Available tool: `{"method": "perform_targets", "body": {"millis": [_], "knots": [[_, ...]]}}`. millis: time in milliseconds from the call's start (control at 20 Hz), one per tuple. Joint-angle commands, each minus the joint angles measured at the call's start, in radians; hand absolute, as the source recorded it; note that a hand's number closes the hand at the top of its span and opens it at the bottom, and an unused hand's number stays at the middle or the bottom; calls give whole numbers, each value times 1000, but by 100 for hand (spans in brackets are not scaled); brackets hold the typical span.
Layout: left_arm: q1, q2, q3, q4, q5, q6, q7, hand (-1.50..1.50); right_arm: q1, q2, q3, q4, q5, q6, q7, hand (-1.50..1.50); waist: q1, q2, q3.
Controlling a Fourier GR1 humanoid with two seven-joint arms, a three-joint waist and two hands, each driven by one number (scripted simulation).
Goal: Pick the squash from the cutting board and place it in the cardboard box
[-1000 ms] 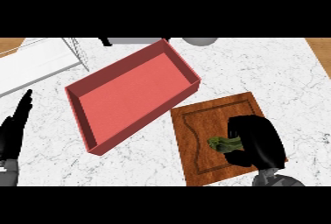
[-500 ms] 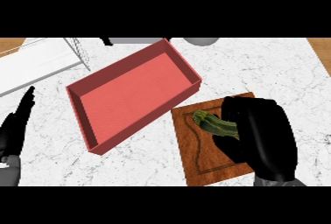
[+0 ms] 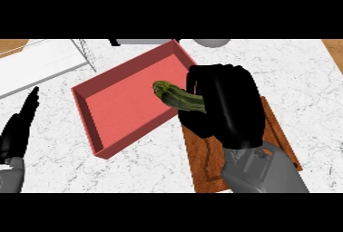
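Everywhere, white marble counter (image 3: pixel 295 77)

The glossy black right hand (image 3: pixel 224 108) has thick, rounded fingers and joins a smooth grey forearm (image 3: pixel 261 174) with a small gap near the wrist. The slim black left hand (image 3: pixel 17 133) meets a grey cuff.

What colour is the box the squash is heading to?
Red, with a salmon-pink floor, seen in the head view: the box lies left of the squash.
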Motion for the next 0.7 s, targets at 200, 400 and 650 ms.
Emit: {"method": "perform_targets", "body": {"millis": [200,400,650], "knots": [[-64,0,3,44,-9,-10,6,0,-346,5,-32,364,-217,-238,135,150,11,4,0],[-12,0,-8,5,-14,-23,-4,0,-464,5,-95,598,-322,-353,86,150,29,7,0],[-34,10,6,-20,-3,-36,33,0,-557,5,-85,868,-425,-489,-24,150,36,9,0]]}}
